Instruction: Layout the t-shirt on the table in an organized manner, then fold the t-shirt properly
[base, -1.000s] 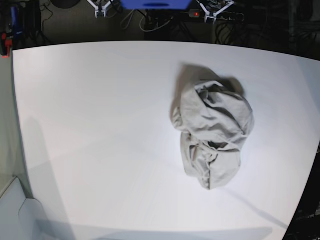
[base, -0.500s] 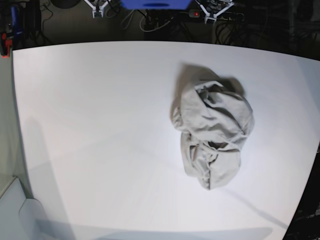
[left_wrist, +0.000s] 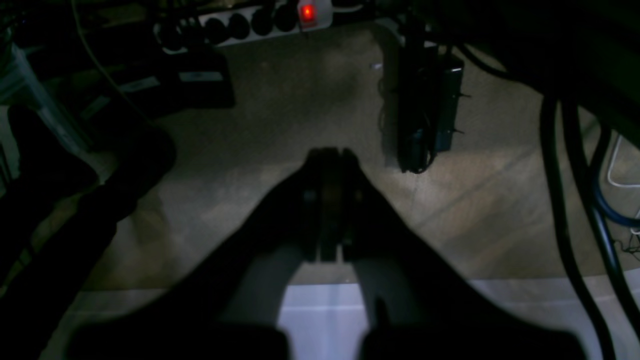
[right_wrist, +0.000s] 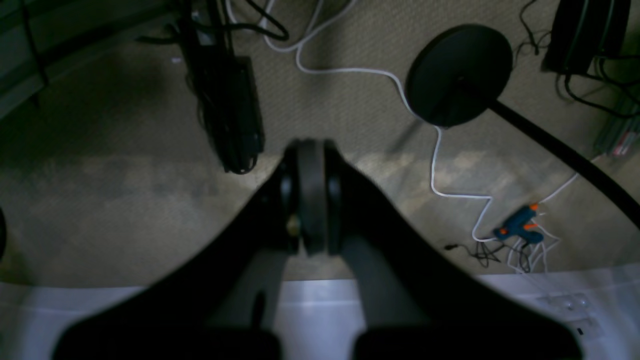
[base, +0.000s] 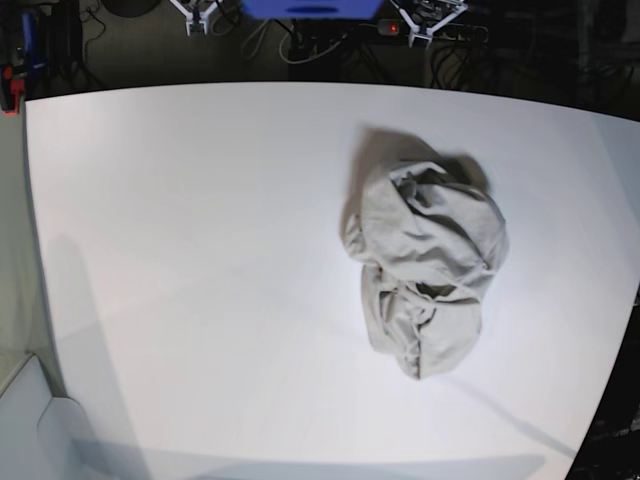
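Note:
The t-shirt (base: 425, 265) lies crumpled in a light grey-beige heap on the right half of the white table (base: 200, 250); its sleeves and collar are buried in the folds. Neither gripper is near the cloth, and no arm reaches over the tabletop in the base view. In the left wrist view my left gripper (left_wrist: 330, 155) is shut with nothing in it, hanging past the table edge (left_wrist: 320, 320) over the floor. My right gripper (right_wrist: 311, 147) is likewise shut and empty, beyond the table edge (right_wrist: 310, 310).
Beyond the table's far edge the floor holds a power strip with a red light (left_wrist: 280, 17), a dark box (left_wrist: 425, 115), a black round lamp base (right_wrist: 457, 75), a white cable (right_wrist: 435, 165) and a blue-orange glue gun (right_wrist: 517, 225).

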